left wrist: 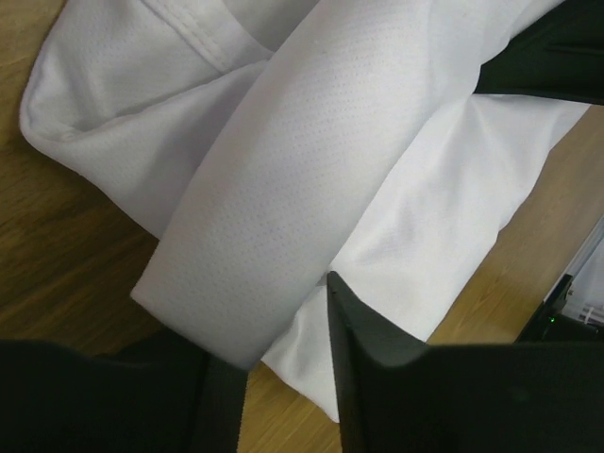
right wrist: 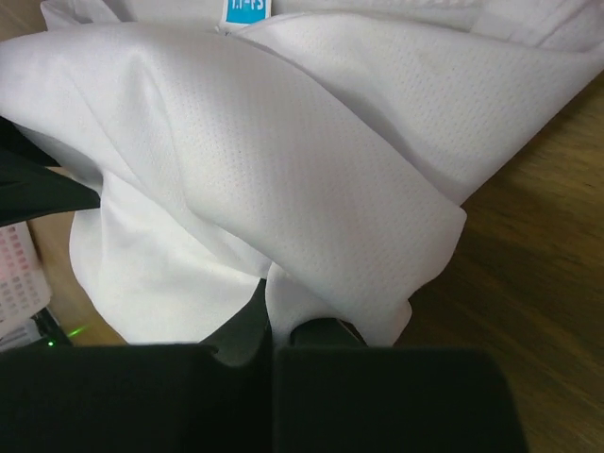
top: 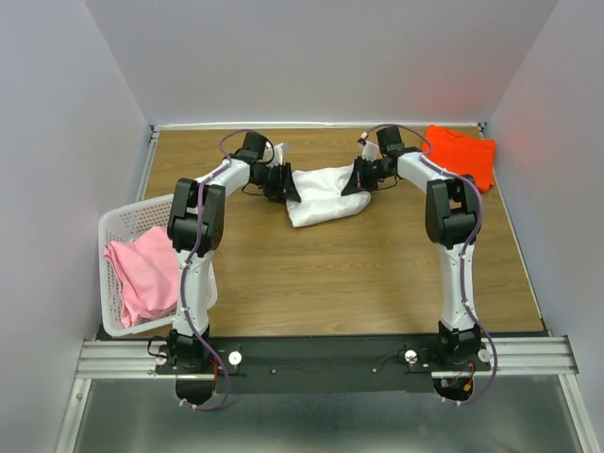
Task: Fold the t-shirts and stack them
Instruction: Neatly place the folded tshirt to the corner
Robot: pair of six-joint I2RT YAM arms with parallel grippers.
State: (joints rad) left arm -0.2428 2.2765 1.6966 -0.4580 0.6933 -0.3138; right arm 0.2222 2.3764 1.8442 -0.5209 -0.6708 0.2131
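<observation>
Now white t-shirt point(top: 326, 198) betw. hands: R hand point(top: 355, 179) pinches edge, L hand point(top: 292, 189) half-open (fold inside jaws).

The left arm point(top: 215, 177) and right arm point(top: 422, 170) reach inward, facing each other; left jaws parted, right jaws pressed together.

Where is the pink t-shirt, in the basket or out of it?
In it: the pink t-shirt lies bunched, not folded, inside the white lattice basket.
</observation>
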